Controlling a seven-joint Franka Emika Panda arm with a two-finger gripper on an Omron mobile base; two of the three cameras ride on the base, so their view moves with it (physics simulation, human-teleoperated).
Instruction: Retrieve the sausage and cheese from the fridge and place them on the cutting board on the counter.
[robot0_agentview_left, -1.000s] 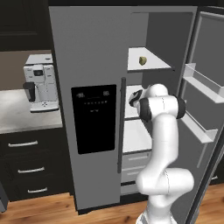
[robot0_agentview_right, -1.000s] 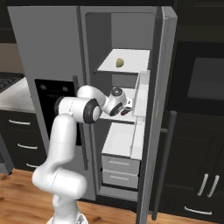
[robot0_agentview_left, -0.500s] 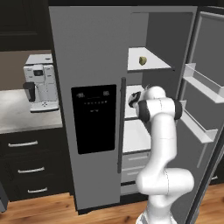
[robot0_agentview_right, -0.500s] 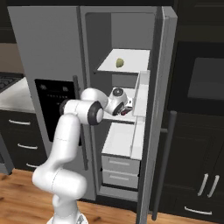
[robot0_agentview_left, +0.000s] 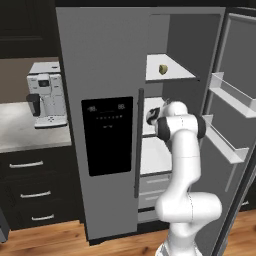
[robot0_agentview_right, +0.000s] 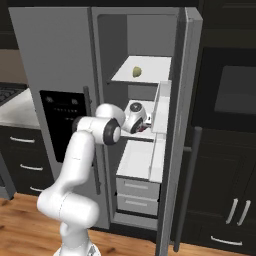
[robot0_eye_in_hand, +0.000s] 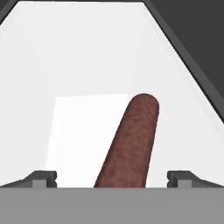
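Observation:
The grey fridge (robot0_agentview_left: 100, 75) stands with its right door swung open. On the upper white shelf sits the cheese (robot0_agentview_left: 163, 69), a small yellowish-olive chunk (robot0_agentview_right: 136, 72). My gripper (robot0_agentview_left: 151, 116) reaches in over the middle shelf (robot0_agentview_right: 145, 131). In the hand view the reddish-brown sausage (robot0_eye_in_hand: 131, 140) lies on the white shelf and runs away from me, its near end between my fingertips (robot0_eye_in_hand: 43, 178). The gripper (robot0_eye_in_hand: 113, 178) is open, its jaws wide on either side of the sausage, apart from it. The cutting board is out of view.
The open fridge door (robot0_agentview_left: 227, 100) with its white bins stands close to the arm's right. White drawers (robot0_agentview_right: 137, 192) sit below the shelves. A coffee machine (robot0_agentview_left: 47, 95) stands on the plain grey top (robot0_agentview_left: 25, 132) to the left. Black cabinets and an oven (robot0_agentview_right: 235, 90) are at the right.
The hand has eased a little deeper into the fridge over the middle shelf. The jaws have stayed wide.

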